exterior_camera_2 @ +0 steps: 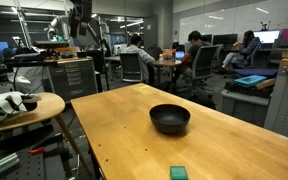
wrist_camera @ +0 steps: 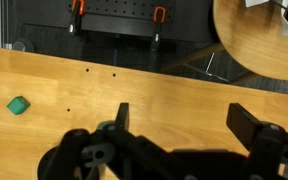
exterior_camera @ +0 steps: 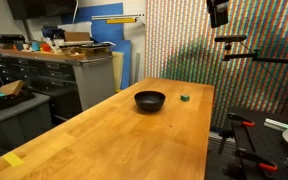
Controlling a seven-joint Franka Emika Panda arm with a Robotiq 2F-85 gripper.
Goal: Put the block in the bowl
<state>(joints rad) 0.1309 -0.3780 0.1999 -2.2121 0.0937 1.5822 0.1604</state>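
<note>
The wooden bench [exterior_camera: 104, 130] is long and pale, and it takes up about a third of both exterior views, with wide bare wood on every side of the two things it carries. In the wrist view the end effector [wrist_camera: 184, 116] hangs above the bench, its two dark fingers [wrist_camera: 122, 114] spread wide with nothing between them; its body is cut off by the bottom of that view. The bowl [exterior_camera: 150, 100] is round, shallow and glossy black, and it sits toward the far end of the bench, away from the long edges. It is partly inside the wrist view. The block [exterior_camera: 184, 98] is a tiny green cube lying on the bench beside the bowl but clearly apart from it. In an exterior view it sits at the very bottom of the picture [exterior_camera_2: 179, 173], large enough to show its faces. In the wrist view the block [wrist_camera: 19, 104] lies far off to one side of the fingers.
</note>
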